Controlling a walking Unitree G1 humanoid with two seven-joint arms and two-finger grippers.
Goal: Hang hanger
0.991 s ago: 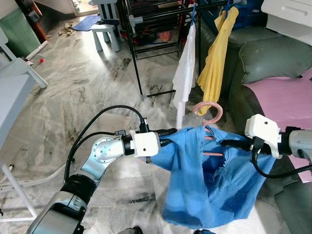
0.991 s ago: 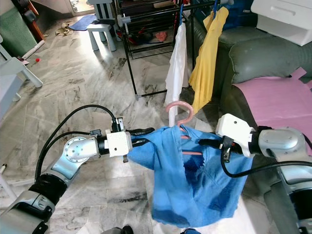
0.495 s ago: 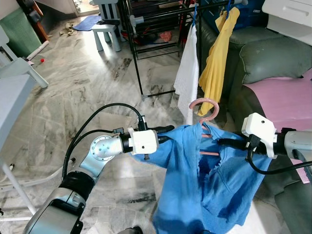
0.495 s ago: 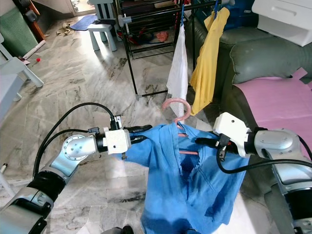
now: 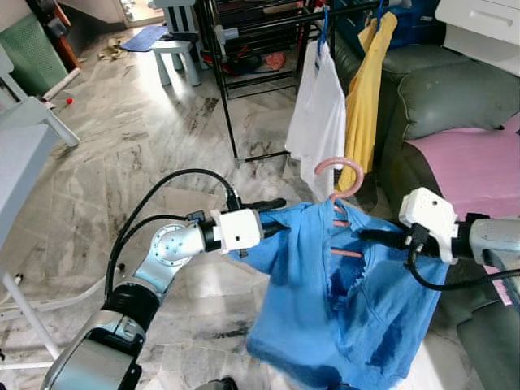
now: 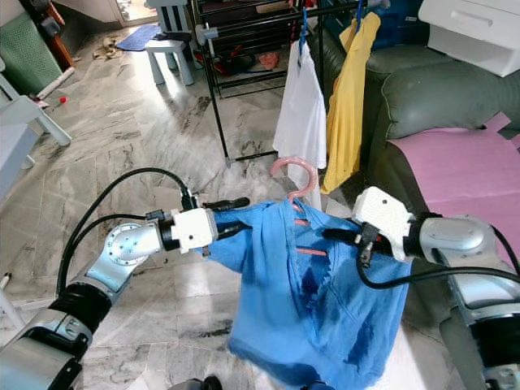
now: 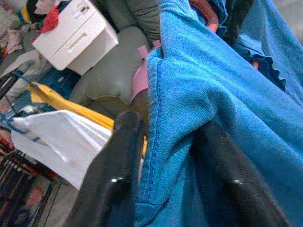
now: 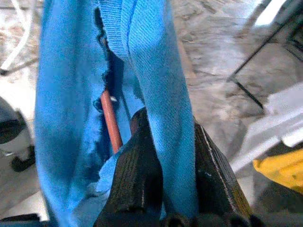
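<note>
Left wrist view: my left gripper has its two black fingers open around a fold of the blue shirt. Right wrist view: my right gripper pinches the shirt's other shoulder beside the pink hanger. Between my arms the shirt hangs spread on the hanger over the marble floor, in front of the black rack carrying a white shirt and a yellow shirt
</note>
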